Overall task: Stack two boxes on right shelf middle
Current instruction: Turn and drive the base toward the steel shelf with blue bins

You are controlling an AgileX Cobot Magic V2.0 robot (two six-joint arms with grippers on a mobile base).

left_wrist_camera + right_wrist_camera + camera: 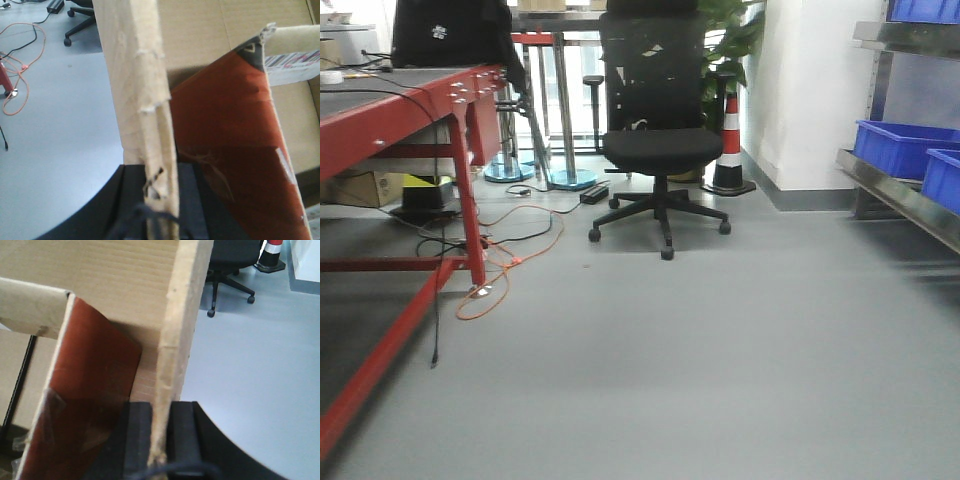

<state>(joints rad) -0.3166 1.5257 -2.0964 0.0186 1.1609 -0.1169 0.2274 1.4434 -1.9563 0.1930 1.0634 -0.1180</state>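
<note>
Two grippers pinching cardboard walls

Grey floor (720, 350) fills most of the front view. Red-framed table (390, 110) runs along the left. Steel shelf (900, 195) sits at the right edge, with blue bins (905, 145) on that level. Black chair (660, 150) stands at centre back, and a striped cone (730, 150) is just right of it by the white wall. Orange cable (513, 262) loops on the floor by the table leg.

The box (140, 100) shows only in the wrist views, close up. It does not appear in the front view, so its place relative to the shelf cannot be told.

Left gripper (160, 200): black pads (192, 200) are pressed on either side of an upright, frayed cardboard wall, with a red-brown flap (225, 140) just right of it.

Right gripper (161, 435): pads (137, 435) squeeze the edge of an upright box (177, 315) wall, with a red-brown flap (95, 375) to its left.

Whether both walls belong to one carton cannot be told.
</note>
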